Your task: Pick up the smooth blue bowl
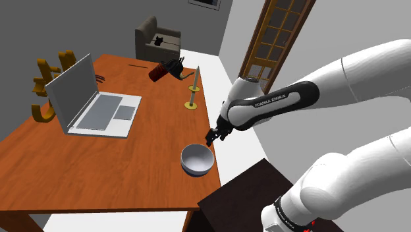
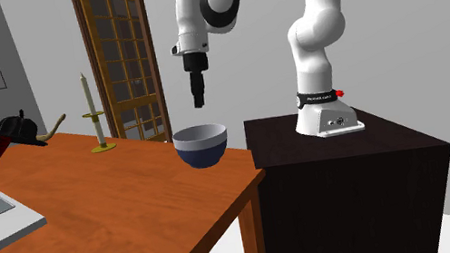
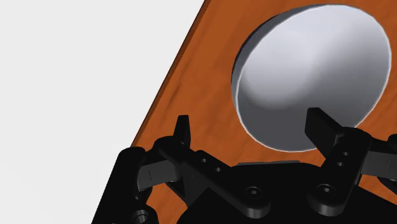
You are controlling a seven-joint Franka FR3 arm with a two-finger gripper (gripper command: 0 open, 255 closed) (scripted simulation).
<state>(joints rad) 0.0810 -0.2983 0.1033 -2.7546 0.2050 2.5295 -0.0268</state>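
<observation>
The bowl (image 1: 197, 160) is smooth, dark blue outside and pale grey inside, and stands upright near the edge of the wooden table (image 1: 99, 171) closest to the stand. The second exterior view shows the bowl (image 2: 201, 145) with my gripper (image 2: 199, 102) hanging a little above it, pointing down. In the shoulder view the gripper (image 1: 212, 138) is just above the bowl's rim on the stand's side. In the wrist view the gripper (image 3: 249, 121) is open and holds nothing; one fingertip (image 3: 316, 119) is over the bowl (image 3: 312, 76), the other over bare table (image 3: 191, 95).
An open laptop (image 1: 92, 105) lies mid-table. A candlestick (image 1: 193, 89) and a dark red and black object (image 1: 164, 69) stand toward the far end, wooden ornaments (image 1: 46, 86) at the shoulder view's left. The dark stand (image 2: 348, 167) adjoins the table near the bowl.
</observation>
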